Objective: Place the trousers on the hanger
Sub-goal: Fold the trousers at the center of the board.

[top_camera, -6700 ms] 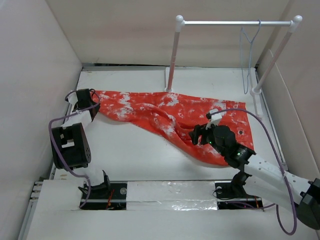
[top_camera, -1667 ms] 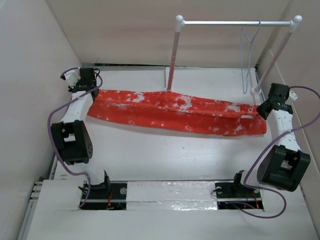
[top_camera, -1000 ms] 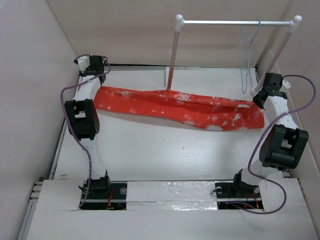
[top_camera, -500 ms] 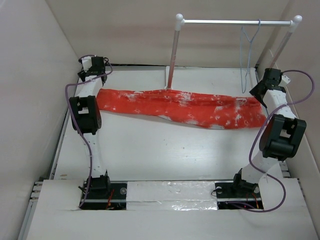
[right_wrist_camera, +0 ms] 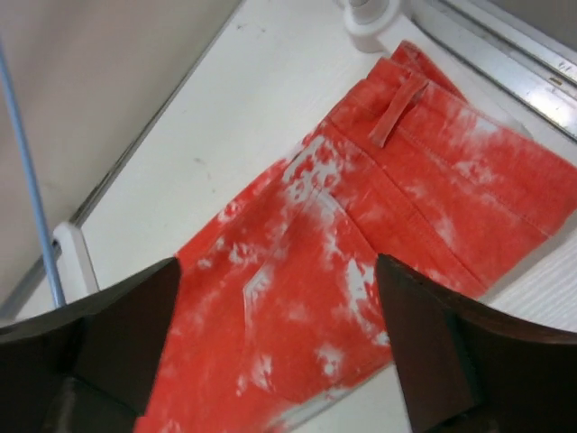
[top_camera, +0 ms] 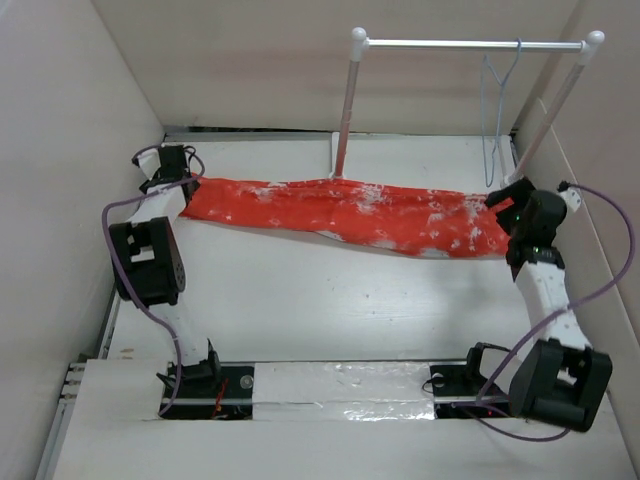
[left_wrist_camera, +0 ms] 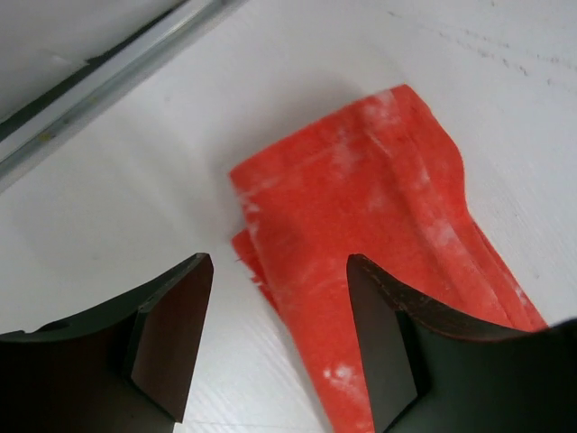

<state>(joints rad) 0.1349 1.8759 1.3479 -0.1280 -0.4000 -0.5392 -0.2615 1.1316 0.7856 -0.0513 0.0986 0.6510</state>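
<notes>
Trousers (top_camera: 350, 212) laid out flat on table (top_camera: 330, 310); hanger (top_camera: 497, 110) on rail stand (top_camera: 470, 45); both grippers empty.

Top external: trousers folded lengthwise into one long band across the far half of the table. Left gripper (top_camera: 178, 180) at the band's left end, right gripper (top_camera: 503, 200) at its right end. Hanger hooked near the rail's right end, apart from the fabric. Left wrist: left gripper (left_wrist_camera: 279, 334) jaws spread, nothing between them. Narrow leg end of trousers (left_wrist_camera: 379, 244) lies on the table (left_wrist_camera: 135, 180) below. Right wrist: right gripper (right_wrist_camera: 279, 343) jaws very wide, gripping nothing. Waist end of trousers (right_wrist_camera: 379, 225) with belt loop (right_wrist_camera: 397, 110) lies flat beneath. Stand foot (right_wrist_camera: 370, 23) sits just beyond the waistband, and the blue hanger wire (right_wrist_camera: 32, 180) shows at left.
</notes>
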